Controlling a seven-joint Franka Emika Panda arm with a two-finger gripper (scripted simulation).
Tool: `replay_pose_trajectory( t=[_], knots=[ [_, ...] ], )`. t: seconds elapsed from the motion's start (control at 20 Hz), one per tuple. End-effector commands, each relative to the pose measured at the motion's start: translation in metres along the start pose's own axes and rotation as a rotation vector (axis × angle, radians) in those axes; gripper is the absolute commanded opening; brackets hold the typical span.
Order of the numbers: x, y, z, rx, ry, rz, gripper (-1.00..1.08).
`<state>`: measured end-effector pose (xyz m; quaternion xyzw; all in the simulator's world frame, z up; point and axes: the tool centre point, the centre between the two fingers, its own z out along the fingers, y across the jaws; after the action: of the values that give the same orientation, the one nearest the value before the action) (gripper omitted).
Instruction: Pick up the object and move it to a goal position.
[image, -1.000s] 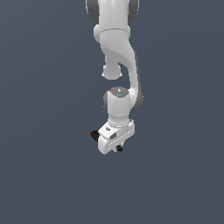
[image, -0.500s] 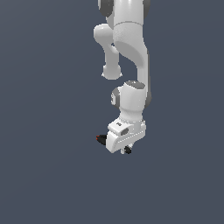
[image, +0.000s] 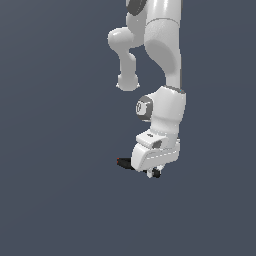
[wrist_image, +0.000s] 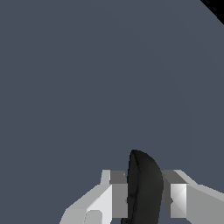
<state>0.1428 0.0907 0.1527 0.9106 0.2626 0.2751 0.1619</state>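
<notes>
Black, red-tipped spring clamp (wrist_image: 144, 188) sits pinched between the claw's (wrist_image: 144, 197) pads.

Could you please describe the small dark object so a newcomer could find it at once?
Follow the white arm down to its pincer. The black clamp is gripped between the fingers, its red-tipped end poking toward the exterior view's left; nothing else there is black.

A black clamp (wrist_image: 144, 188) is seen between the two fingers of the gripper (wrist_image: 145, 194), its dark rounded body filling the gap from one finger to the other. The pale grey fingers (wrist_image: 117, 192) are pressed against either side of it, so that it is gripped. Its rounded end projects beyond the fingertips. Behind it, only a plain slate-grey ground (wrist_image: 87, 78) is shown.
</notes>
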Motion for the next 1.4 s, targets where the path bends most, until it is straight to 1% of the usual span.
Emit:
replay_pose_trajectory(
  t=[0.0,0.5,1.05,1.35],
  knots=[
    [0.014,0.002,-0.008,-0.036,0.015,0.017,-1.0],
    [0.065,0.004,-0.038,-0.183,0.061,0.084,-1.0],
    [0.127,0.004,-0.079,-0.376,0.114,0.173,-1.0],
    [0.156,0.004,-0.098,-0.473,0.136,0.218,-1.0]
  ],
)
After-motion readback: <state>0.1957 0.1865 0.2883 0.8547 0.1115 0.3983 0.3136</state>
